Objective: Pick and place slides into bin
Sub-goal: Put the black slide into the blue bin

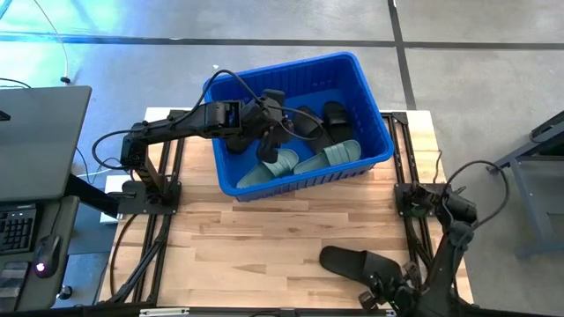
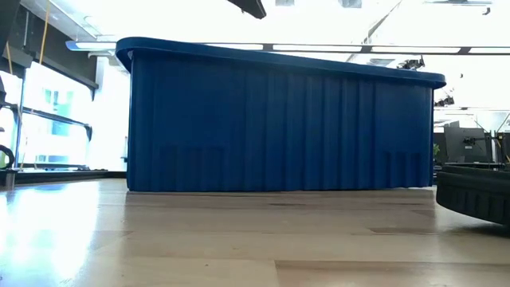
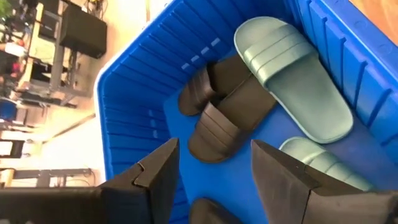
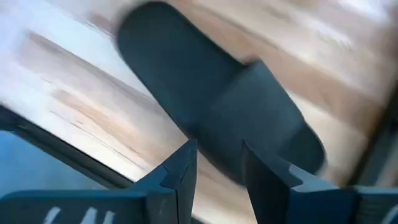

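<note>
The blue bin [image 1: 304, 182] stands at the table's far middle; it fills the low view [image 2: 279, 119]. Inside lie two sage green slides [image 1: 280, 165] [image 1: 330, 158] against the near wall and black slides [image 1: 310, 121] [image 3: 227, 118] on the floor. My left gripper [image 1: 275, 125] [image 3: 214, 149] hangs open and empty over the bin, above the slides. One black slide [image 1: 352, 261] [image 4: 211, 106] lies flat on the table near the front right. My right gripper [image 1: 388, 286] [image 4: 219, 152] is open just at this slide's right end, well above the table.
The right arm's base [image 1: 423, 198] stands at the table's right edge, the left arm's base [image 1: 141, 185] at its left edge. Bare wood [image 1: 264, 238] lies between the bin and the near edge. The black slide shows at the right of the low view [image 2: 474, 195].
</note>
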You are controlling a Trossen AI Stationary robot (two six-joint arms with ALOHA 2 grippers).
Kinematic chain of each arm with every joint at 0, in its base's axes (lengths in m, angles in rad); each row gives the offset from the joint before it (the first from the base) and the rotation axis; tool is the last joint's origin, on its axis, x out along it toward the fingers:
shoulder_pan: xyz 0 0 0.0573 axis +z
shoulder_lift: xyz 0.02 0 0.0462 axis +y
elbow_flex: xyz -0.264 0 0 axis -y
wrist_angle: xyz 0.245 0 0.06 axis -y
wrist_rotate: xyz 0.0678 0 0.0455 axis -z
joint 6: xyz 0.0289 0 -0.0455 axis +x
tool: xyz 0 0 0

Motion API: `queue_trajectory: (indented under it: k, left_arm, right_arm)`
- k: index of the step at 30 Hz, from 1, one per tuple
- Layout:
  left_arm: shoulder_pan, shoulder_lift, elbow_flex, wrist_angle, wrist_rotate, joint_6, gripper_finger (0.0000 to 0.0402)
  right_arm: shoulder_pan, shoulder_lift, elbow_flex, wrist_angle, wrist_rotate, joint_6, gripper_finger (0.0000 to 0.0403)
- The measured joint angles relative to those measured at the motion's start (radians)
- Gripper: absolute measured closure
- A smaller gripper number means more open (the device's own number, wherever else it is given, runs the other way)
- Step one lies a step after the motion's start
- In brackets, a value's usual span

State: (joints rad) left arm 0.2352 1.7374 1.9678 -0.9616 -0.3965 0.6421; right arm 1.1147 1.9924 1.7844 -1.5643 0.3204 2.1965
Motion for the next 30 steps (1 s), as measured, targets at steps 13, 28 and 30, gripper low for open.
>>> queue_trajectory:
  k: [13, 28, 30]
  left_arm:
    - [-0.001, 0.000, 0.000, -0.045, 0.031, -0.028, 0.0218]
    - [0.000, 0.000, 0.000, -0.045, 0.053, -0.049, 0.0218]
    - [0.000, 0.000, 0.000, -0.044, 0.053, -0.049, 0.0218]
  right_arm:
    - [0.141, 0.046, 0.000, 0.069, -0.042, 0.125, 0.0288]
    - [0.160, 0.193, 0.000, 0.049, -0.014, 0.158, 0.0288]
    - [0.155, 0.204, 0.000, 0.050, -0.039, 0.163, 0.0288]
